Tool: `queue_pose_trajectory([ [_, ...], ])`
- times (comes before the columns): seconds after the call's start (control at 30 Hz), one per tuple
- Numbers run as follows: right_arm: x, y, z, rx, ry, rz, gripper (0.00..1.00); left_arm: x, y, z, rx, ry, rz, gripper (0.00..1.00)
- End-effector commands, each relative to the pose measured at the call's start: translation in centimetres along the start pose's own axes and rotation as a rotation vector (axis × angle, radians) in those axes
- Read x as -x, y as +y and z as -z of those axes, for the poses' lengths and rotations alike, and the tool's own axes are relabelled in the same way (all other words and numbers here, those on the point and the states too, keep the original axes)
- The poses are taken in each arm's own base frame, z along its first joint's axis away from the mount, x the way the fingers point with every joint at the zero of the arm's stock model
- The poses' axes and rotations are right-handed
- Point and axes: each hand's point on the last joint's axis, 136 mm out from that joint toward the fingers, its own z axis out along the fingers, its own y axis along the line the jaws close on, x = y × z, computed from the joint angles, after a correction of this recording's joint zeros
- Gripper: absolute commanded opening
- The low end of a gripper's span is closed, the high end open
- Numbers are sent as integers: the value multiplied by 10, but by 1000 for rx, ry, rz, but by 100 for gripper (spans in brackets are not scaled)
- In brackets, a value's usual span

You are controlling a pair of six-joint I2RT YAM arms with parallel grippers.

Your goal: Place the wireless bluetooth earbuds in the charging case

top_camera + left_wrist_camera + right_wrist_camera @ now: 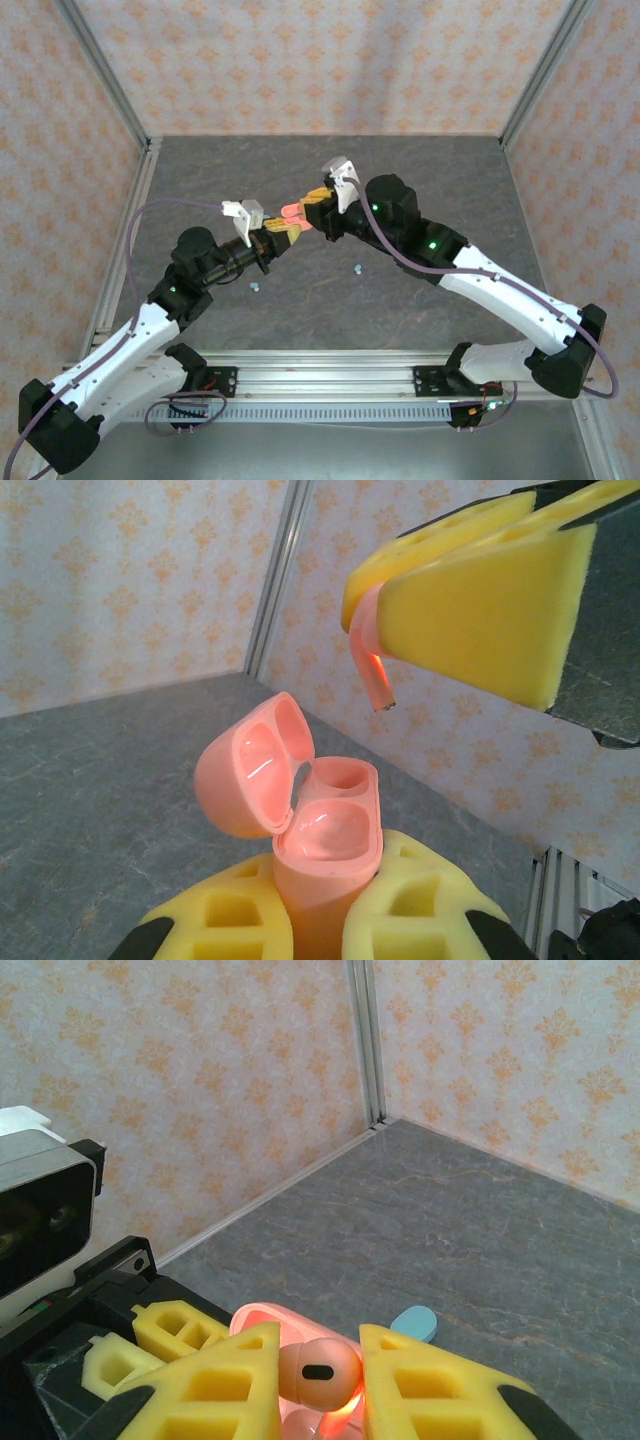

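Note:
My left gripper (315, 905) is shut on a salmon-red charging case (322, 832), holding it upright above the table with its lid (250, 770) hinged open to the left. The far socket (338, 775) looks hollow. My right gripper (320, 1375) is shut on a salmon-red earbud (318, 1370), whose stem (368, 660) hangs down a little above and to the right of the open case. From above, both grippers (283, 230) (312, 203) meet at the table's middle around the case (290, 212). Small light blue things (253, 285) (358, 268) lie on the table.
A light blue pebble-shaped thing (413, 1322) lies on the dark stone-patterned table (450, 190) past my right fingers. Patterned walls with metal corner posts (110, 90) close in the table at the back and both sides.

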Motion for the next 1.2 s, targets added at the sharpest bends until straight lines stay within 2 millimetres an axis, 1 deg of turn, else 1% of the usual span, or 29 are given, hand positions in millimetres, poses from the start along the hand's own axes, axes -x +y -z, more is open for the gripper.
queue_pose_trajectory([
  [0.0, -7, -1, -3, -5, 8, 23, 23, 20, -10, 3, -15, -53, -40, 0],
  [0.3, -20, -2, -10, -6, 44, 19, 24, 24, -12, 4, -20, -62, -41, 0],
  [0.67, -32, -5, -6, -18, 72, 4, 23, 28, -11, 6, -11, -76, -39, 0],
  [1.03, -36, -2, -3, 2, 76, -34, 24, 32, -10, 6, 1, -87, -37, 0],
  [1.17, -36, 0, -3, 12, 79, -53, 31, 33, -10, 6, 4, -88, -36, 0],
])
